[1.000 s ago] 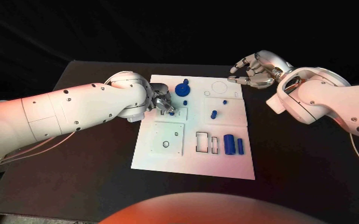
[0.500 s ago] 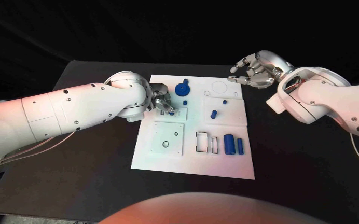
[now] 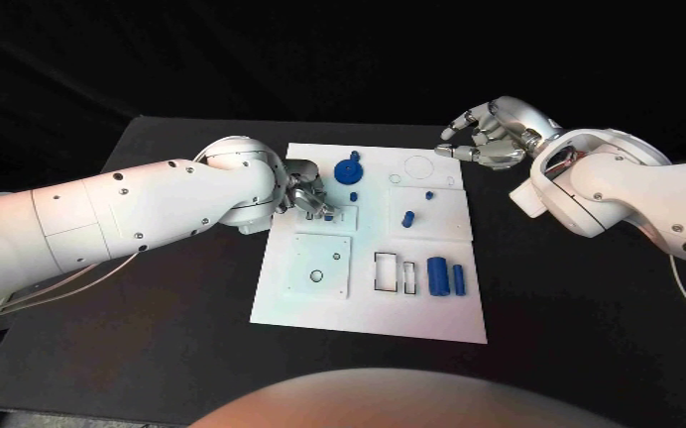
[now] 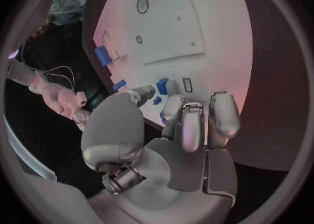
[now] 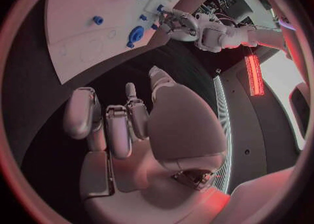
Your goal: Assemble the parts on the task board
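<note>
The white task board (image 3: 369,294) lies mid-table. My left hand (image 3: 306,196) hovers over its far left part, fingers curled down. In the left wrist view the thumb and a finger (image 4: 174,110) are still apart, with a small blue part (image 4: 162,86) ahead of them beside a rectangular slot (image 4: 187,84). A round blue part (image 3: 348,169) stands just past that hand. A short blue peg (image 3: 409,218) lies mid-board. Two blue cylinders (image 3: 446,276) lie at the near right. My right hand (image 3: 486,137) hangs past the board's far right corner with its fingers curled in on nothing.
The black table (image 3: 171,279) shows on both sides of the board. Empty outlined recesses (image 3: 389,271) and a square plate with a ring (image 3: 320,265) mark the board's near half. From the right wrist view the board (image 5: 72,35) and my left hand (image 5: 186,25) lie ahead.
</note>
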`<action>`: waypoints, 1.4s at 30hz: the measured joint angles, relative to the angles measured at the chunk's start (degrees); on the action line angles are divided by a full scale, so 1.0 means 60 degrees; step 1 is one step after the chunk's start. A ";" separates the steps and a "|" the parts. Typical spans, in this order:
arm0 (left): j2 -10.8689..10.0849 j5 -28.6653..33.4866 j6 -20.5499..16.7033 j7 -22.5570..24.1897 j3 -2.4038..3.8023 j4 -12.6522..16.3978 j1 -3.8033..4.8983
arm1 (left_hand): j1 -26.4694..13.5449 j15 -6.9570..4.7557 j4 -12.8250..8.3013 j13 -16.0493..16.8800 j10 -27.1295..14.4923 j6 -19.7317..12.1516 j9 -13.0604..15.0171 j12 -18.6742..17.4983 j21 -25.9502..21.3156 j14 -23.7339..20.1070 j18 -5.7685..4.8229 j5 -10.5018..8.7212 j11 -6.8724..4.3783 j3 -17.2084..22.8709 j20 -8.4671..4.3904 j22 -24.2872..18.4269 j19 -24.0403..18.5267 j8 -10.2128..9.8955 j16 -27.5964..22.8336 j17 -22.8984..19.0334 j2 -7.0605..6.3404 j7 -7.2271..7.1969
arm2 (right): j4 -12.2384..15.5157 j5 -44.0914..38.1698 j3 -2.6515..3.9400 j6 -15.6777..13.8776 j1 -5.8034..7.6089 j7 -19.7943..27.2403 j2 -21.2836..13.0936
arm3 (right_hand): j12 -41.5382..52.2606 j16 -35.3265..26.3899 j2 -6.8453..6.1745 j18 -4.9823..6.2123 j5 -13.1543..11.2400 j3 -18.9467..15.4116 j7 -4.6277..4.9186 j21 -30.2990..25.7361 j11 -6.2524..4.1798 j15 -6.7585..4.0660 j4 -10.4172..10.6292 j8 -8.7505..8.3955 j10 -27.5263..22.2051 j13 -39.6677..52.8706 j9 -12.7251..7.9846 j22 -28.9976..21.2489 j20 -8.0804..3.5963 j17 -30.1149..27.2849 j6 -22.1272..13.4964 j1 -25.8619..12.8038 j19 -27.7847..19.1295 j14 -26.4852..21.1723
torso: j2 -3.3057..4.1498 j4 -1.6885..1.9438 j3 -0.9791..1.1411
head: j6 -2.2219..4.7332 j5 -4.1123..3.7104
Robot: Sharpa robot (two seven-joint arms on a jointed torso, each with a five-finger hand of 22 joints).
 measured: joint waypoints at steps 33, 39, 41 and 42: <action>-0.0081 0.0330 0.0917 0.0009 0.0875 -0.1447 0.1065 | 0.0631 0.0345 0.0055 -0.0886 -0.0768 -0.1093 -0.0591 -0.0628 -0.0521 0.0000 0.0000 0.0000 0.0430 -0.1601 0.0298 -0.0808 -0.0459 -0.1271 -0.0112 0.0000 0.0378 0.0613 | -0.0140 -0.0001 0.0000 -0.0020 -0.0010 -0.0005 0.0029 | 0.0000 -0.0037 -0.0038 0.0000 -0.0205 -0.0076 -0.0007 -0.0076 0.0001 0.0000 -0.0025 0.0073 0.0001 -0.0002 -0.0001 -0.0012 0.0000 -0.0001 -0.0062 -0.0037 0.0000 0.0000 | 0.0000 0.0025 -0.0005 | 0.0310 0.0111; 0.0202 0.0158 0.1105 0.0016 0.0826 -0.2127 0.1094 | 0.0631 0.0344 0.0055 -0.0855 -0.0768 -0.1093 -0.0611 -0.0590 -0.0521 0.0000 0.0001 0.0000 0.0430 -0.1601 0.0313 -0.0760 -0.0444 -0.1272 -0.0112 0.0000 0.0378 0.0613 | -0.0149 -0.0001 0.0000 -0.0020 -0.0034 -0.0005 0.0040 | 0.0000 -0.0036 -0.0038 0.0000 -0.0205 -0.0076 -0.0007 -0.0076 0.0000 0.0000 -0.0025 0.0073 0.0001 -0.0002 0.0000 -0.0013 0.0000 -0.0001 -0.0062 -0.0037 0.0001 0.0000 | 0.0023 0.0006 -0.0023 | 0.0363 0.0172; 0.0300 0.0102 0.1167 0.0016 0.0773 -0.2308 0.1103 | 0.0631 0.0345 0.0057 -0.0848 -0.0768 -0.1093 -0.0614 -0.0590 -0.0521 0.0000 0.0000 0.0000 0.0430 -0.1602 0.0312 -0.0754 -0.0444 -0.1272 -0.0112 0.0000 0.0378 0.0613 | -0.0153 -0.0001 0.0000 -0.0020 -0.0039 -0.0005 0.0039 | 0.0000 -0.0036 -0.0038 0.0001 -0.0205 -0.0076 -0.0006 -0.0076 0.0000 0.0000 -0.0025 0.0073 0.0001 -0.0002 0.0007 -0.0012 0.0000 -0.0001 -0.0062 -0.0037 0.0001 0.0000 | 0.0027 0.0004 -0.0028 | 0.0367 0.0187; 0.0343 0.0078 0.1197 0.0016 0.0749 -0.2378 0.1104 | 0.0631 0.0344 0.0081 -0.0839 -0.0768 -0.1093 -0.0624 -0.0590 -0.0521 0.0000 0.0001 0.0000 0.0430 -0.1627 0.0312 -0.0747 -0.0444 -0.1272 -0.0112 0.0000 0.0378 0.0613 | -0.0154 -0.0002 0.0000 -0.0020 -0.0041 -0.0005 0.0039 | 0.0000 -0.0036 -0.0038 0.0000 -0.0205 -0.0076 -0.0007 -0.0076 0.0001 0.0000 -0.0025 0.0073 0.0001 -0.0002 0.0007 -0.0012 0.0000 -0.0001 -0.0062 -0.0037 0.0001 0.0000 | 0.0029 0.0004 -0.0030 | 0.0369 0.0190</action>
